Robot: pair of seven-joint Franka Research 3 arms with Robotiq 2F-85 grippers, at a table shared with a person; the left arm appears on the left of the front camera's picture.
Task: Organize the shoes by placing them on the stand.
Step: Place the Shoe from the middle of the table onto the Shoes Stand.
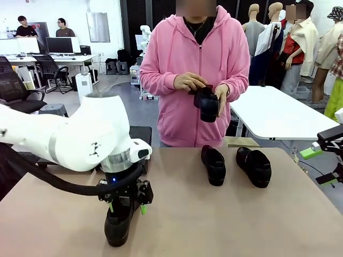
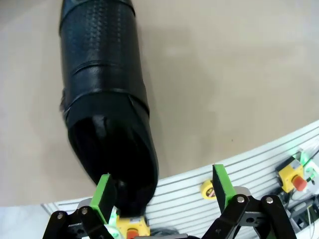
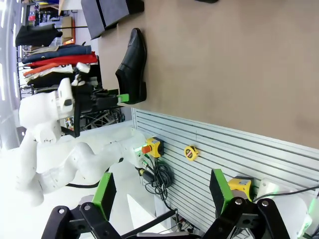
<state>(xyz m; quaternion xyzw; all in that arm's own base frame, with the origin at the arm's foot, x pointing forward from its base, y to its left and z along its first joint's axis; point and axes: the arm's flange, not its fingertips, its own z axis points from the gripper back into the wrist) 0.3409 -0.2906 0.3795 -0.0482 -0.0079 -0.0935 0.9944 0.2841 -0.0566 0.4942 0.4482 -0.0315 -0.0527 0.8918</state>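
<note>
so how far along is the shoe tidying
Done: nothing yet; the part of the stand that shows carries no shoe. In hand: the robot's left hand is open, low over the heel end of the near shoe, not closed on it. Left: that shoe, two shoes lying on the table, and a fourth shoe in the person's hands.

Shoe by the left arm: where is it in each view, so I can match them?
Front: shoe at bottom left, under the left gripper.
Left wrist: shoe at upper left, heel towards the bottom edge.
Right wrist: shoe at upper left, toe pointing up the picture.
Shared landmark: the left gripper, jaws open, at the shoe's heel.
</note>
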